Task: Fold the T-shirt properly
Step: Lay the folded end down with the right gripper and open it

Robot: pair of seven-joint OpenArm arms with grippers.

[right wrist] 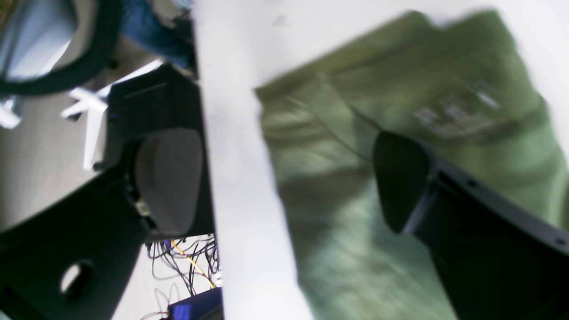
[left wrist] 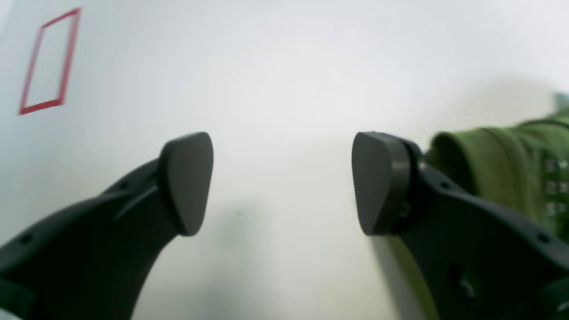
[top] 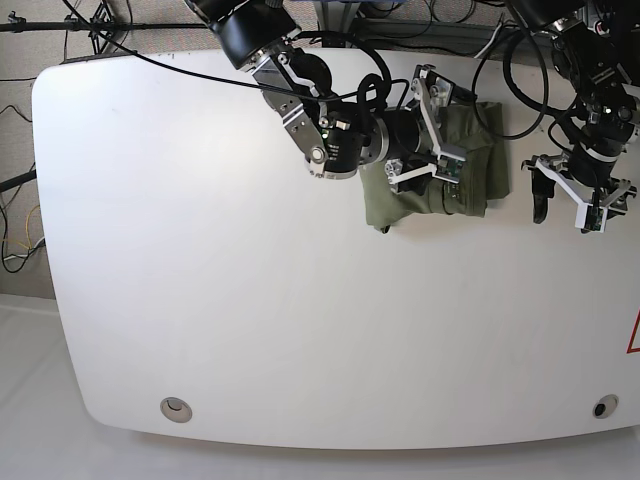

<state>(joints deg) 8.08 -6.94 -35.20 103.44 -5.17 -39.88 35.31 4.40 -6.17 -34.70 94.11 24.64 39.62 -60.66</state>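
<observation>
The olive-green T-shirt [top: 445, 165] lies folded into a small bundle near the table's far edge, just right of centre. In the right wrist view the T-shirt [right wrist: 355, 186] fills the right half, with its pale neck label [right wrist: 462, 111] showing. My right gripper [top: 432, 135] is open above the bundle and holds nothing. In its own view the right gripper [right wrist: 284, 182] has one finger over the cloth and the other over the table edge. My left gripper [top: 567, 208] is open and empty over bare table, just right of the shirt. In the left wrist view the left gripper [left wrist: 284, 182] has the T-shirt [left wrist: 502, 164] beside its right finger.
The white table [top: 250, 250] ends just behind the shirt, with cables and floor [right wrist: 53, 133] beyond. A red tape outline [left wrist: 49, 62] marks the table; red tape [top: 633, 335] also shows at the right edge. Two round holes [top: 177, 407] sit near the front edge.
</observation>
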